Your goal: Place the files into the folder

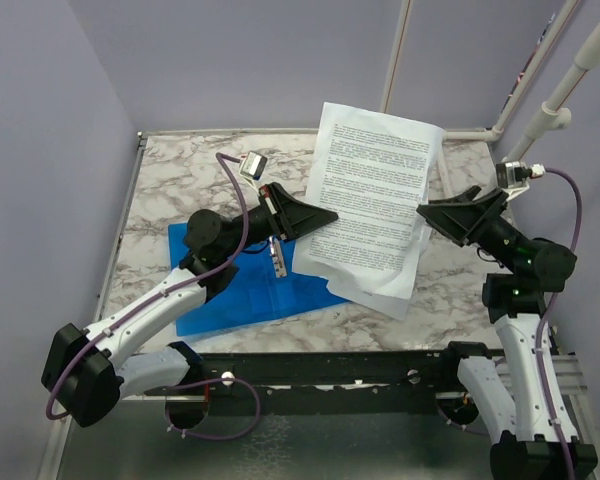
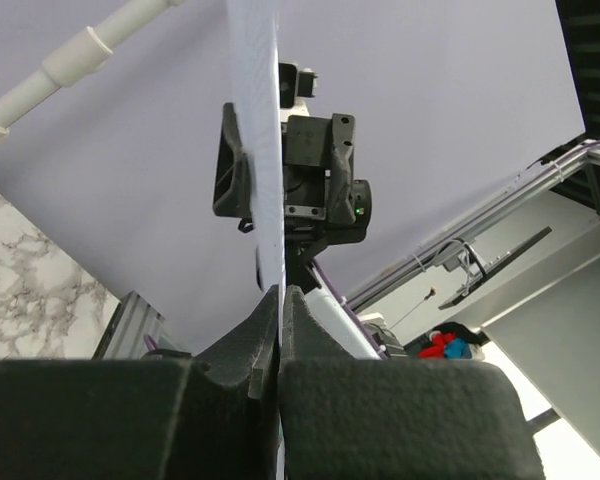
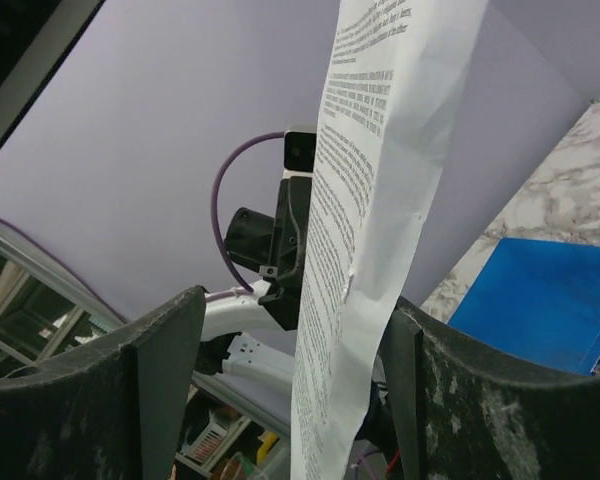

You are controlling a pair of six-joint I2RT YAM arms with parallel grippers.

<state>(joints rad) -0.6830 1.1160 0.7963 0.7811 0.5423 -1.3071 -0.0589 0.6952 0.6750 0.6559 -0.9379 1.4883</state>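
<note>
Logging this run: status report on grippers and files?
Left gripper shut on files, held aloft. Right gripper open astride their edge. Folder flat on table, left arm overlying it.

The flat bright-blue plastic folder [image 1: 260,295] lies partly under the white printed paper sheets [image 1: 375,200] and under the left arm [image 1: 150,305], so part of it is hidden. The black text is too small to read. In the right wrist view the sheets run out of the picture at top and bottom, and the folder is cut off at the right edge. How many sheets there are, I cannot tell.

Dense black print on files [image 1: 375,200], none legible
</note>
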